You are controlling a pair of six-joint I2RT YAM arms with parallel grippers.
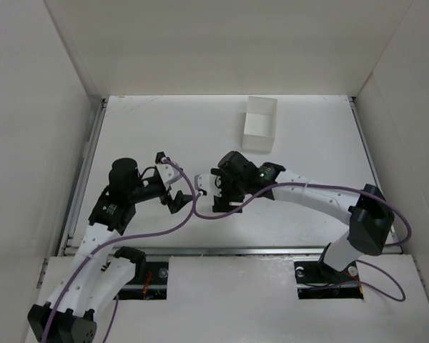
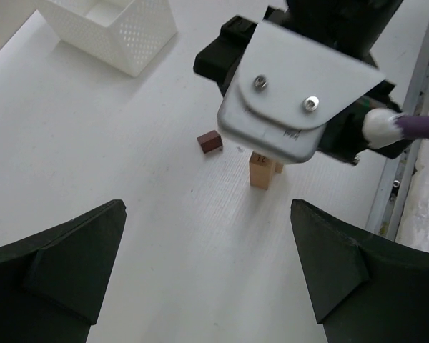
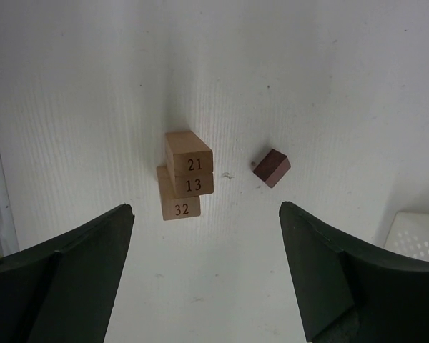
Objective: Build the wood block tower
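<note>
A stack of three light tan blocks [image 3: 186, 176], numbered 21, 13 and 32, stands on the white table; the lowest block sits slightly offset. A dark reddish-brown block [image 3: 272, 167] lies alone just behind it. My right gripper [image 3: 207, 286] is open and empty, hovering above and short of the stack. My left gripper [image 2: 207, 279] is open and empty, facing the stack [image 2: 262, 170] and the dark block [image 2: 209, 141] from the other side. In the top view the two grippers, left [image 1: 173, 182] and right [image 1: 204, 191], face each other and hide the blocks.
A white perforated square box [image 1: 259, 123] stands at the back of the table, also in the left wrist view [image 2: 114, 28]. The right gripper's metal plate [image 2: 293, 100] hangs over the stack. A metal rail [image 2: 407, 143] runs along the near table edge. Purple cables trail between the arms.
</note>
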